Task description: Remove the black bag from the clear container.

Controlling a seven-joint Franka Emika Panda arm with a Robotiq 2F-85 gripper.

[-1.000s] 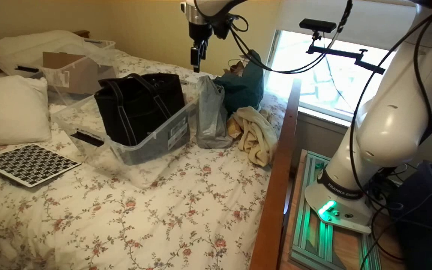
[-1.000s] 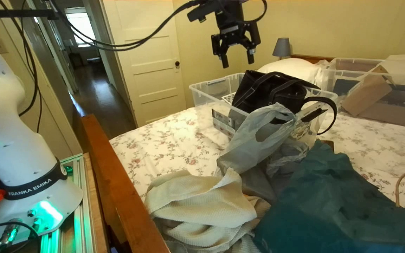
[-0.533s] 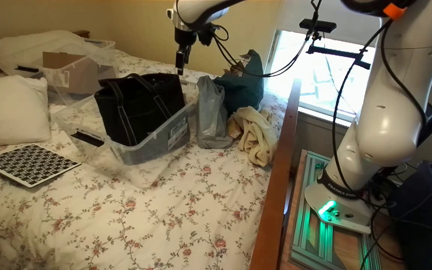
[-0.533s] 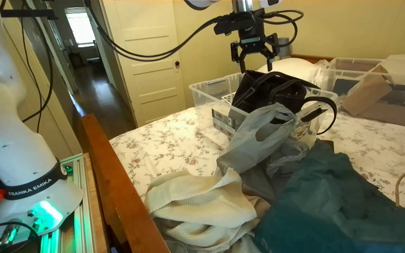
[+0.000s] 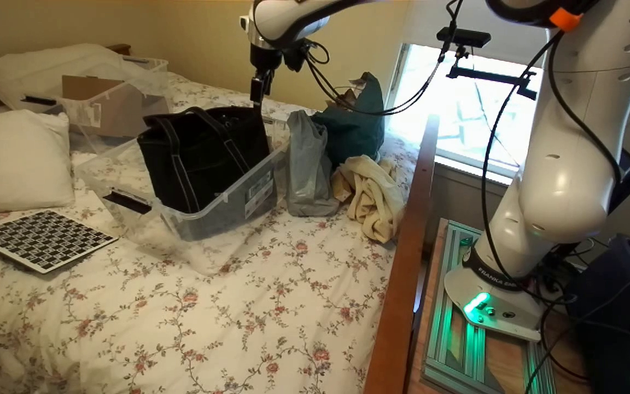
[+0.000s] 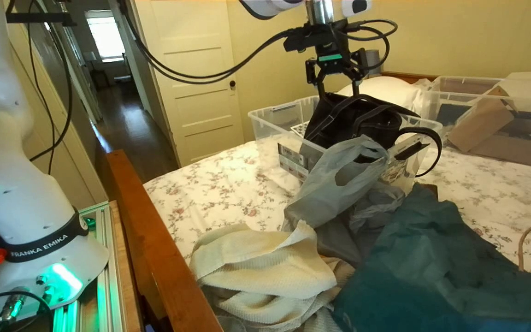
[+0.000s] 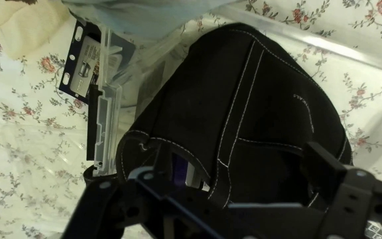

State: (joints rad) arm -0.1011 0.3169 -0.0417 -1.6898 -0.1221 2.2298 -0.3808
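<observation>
Jaws spread, the gripper [image 5: 258,103] hangs at right over the black bag [image 5: 211,164] in an exterior view, lift from the clear container [image 5: 214,220] seemingly ahead.

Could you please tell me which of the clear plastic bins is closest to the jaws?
The clear container with the black bag in it; the open jaws are right by that bag, while the bin holding brown cardboard stands farther away.

Matt cloth bag [image 5: 197,161], plastic container [image 5: 203,224]
</observation>
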